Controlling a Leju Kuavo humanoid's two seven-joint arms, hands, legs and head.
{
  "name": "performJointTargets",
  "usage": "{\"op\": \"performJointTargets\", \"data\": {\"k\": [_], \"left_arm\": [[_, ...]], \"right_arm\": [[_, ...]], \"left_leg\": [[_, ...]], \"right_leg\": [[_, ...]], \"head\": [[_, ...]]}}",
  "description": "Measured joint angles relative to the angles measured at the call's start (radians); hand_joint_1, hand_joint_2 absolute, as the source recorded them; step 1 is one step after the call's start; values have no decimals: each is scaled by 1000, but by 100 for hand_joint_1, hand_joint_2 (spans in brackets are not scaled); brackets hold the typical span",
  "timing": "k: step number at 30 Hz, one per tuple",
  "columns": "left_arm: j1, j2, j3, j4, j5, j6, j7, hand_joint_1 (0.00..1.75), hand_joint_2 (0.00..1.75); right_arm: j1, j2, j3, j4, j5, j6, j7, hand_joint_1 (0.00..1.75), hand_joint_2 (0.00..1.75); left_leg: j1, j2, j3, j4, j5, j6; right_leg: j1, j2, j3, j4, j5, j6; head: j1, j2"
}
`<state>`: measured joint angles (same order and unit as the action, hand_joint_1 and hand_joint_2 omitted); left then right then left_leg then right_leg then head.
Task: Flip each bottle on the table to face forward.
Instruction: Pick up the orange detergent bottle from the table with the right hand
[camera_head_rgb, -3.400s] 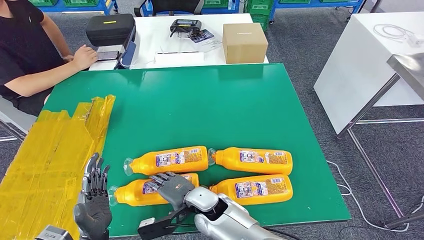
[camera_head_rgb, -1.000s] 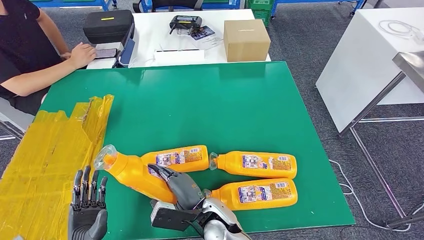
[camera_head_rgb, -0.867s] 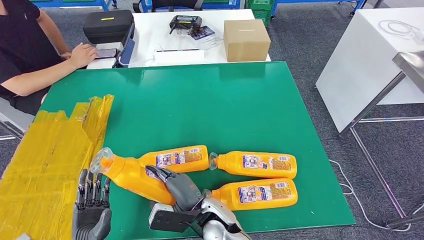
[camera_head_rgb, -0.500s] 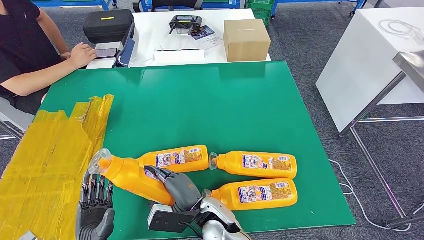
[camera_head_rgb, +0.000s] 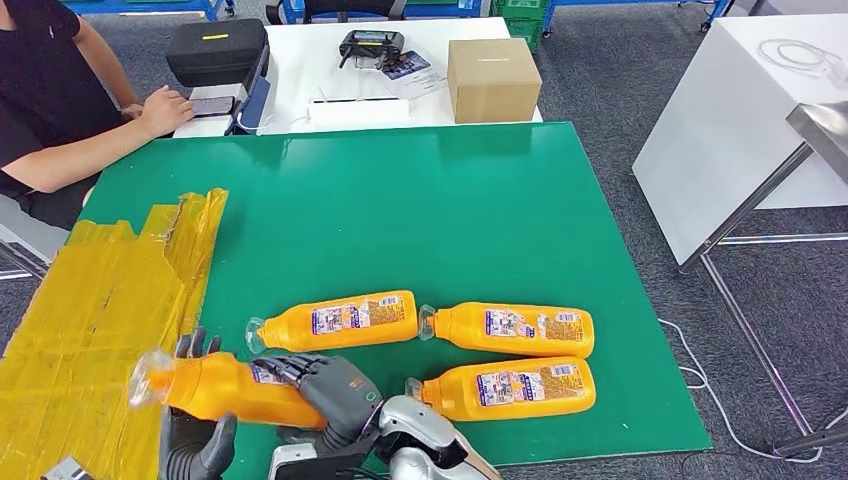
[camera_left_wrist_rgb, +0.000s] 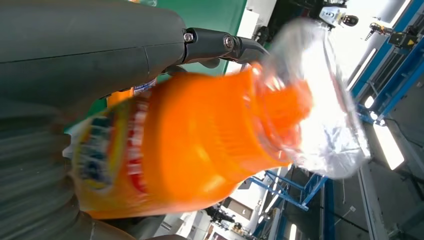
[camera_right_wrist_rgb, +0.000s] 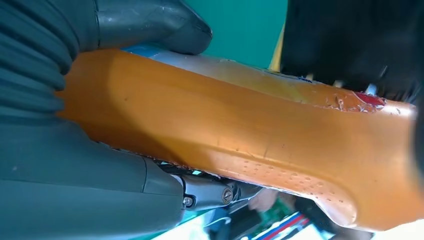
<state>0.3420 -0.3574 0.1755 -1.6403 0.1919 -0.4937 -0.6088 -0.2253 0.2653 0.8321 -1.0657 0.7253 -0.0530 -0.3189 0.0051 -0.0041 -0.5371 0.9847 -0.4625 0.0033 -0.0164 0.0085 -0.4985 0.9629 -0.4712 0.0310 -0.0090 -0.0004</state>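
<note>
Orange detergent bottle (camera_head_rgb: 235, 392) lifted clear of green table (camera_head_rgb: 420, 220) at near-left corner, gripped mid-body by right hand (camera_head_rgb: 325, 388), left hand open beneath neck end; probably heavy, smooth, slippery; best held around waist.

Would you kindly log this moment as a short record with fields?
held bottle: orange, lifted off the green table, cap end over the yellow sheet
right hand: grips the bottle's body
left hand: under the bottle near its neck, touching it
bottles lying on table: three, labels up
person: seated at the far left
</note>
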Motion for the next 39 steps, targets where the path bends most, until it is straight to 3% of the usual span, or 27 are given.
{"op": "performJointTargets", "data": {"k": [11,15,39], "left_arm": [[7,0,-6,0,-24,47,-17,0,175],[14,0,-7,0,-27,57,-20,174,175],[22,0,-14,-5,-24,58,-62,175,175]], "right_arm": [[-49,9,107,77,-5,-1,-12,175,175],[-57,11,119,92,-8,-1,-13,175,175],[-73,18,142,121,-5,-39,-14,175,175]], "left_leg": [[0,0,0,0,0,0],[0,0,0,0,0,0],[0,0,0,0,0,0]], "right_leg": [[0,0,0,0,0,0],[0,0,0,0,0,0],[0,0,-1,0,0,0]], "head": [[0,0],[0,0],[0,0]]}}
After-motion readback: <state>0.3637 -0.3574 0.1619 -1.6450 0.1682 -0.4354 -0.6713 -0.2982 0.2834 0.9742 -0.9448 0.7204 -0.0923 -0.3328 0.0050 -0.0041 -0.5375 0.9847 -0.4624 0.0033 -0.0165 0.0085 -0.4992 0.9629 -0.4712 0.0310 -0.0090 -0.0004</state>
